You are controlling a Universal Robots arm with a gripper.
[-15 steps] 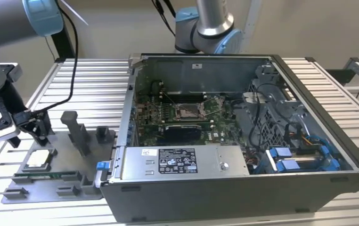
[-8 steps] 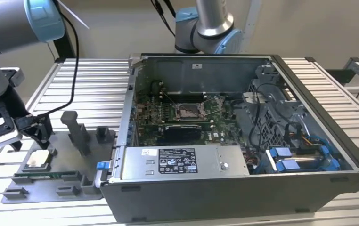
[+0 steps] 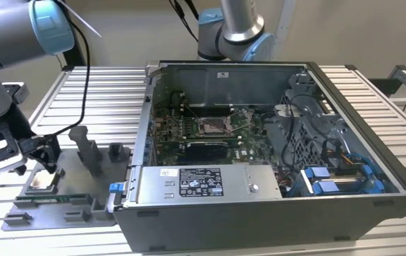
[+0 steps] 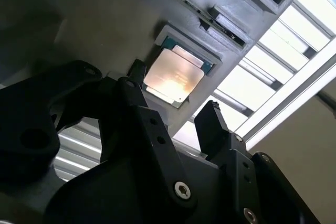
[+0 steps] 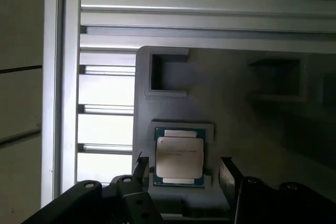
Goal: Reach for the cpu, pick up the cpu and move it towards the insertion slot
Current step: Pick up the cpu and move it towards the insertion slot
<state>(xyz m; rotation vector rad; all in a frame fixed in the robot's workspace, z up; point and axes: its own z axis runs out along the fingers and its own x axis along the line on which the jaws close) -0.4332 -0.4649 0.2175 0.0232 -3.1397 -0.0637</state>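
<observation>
The gripper (image 5: 184, 169) hangs with its fingers spread, one beyond each opposite edge of the cpu (image 5: 179, 157), with a gap showing on both sides. The cpu lies flat in a shallow recess of the grey holder (image 3: 71, 185) on the bench (image 3: 103, 85), well apart from the insertion slot (image 3: 213, 125).

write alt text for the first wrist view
The cpu, silvery face up, sits in a square recess of a grey holder plate. The open gripper is poised at it, its dark fingers standing one to each side of the chip with a gap showing. The plate lies on a slatted metal table.
</observation>
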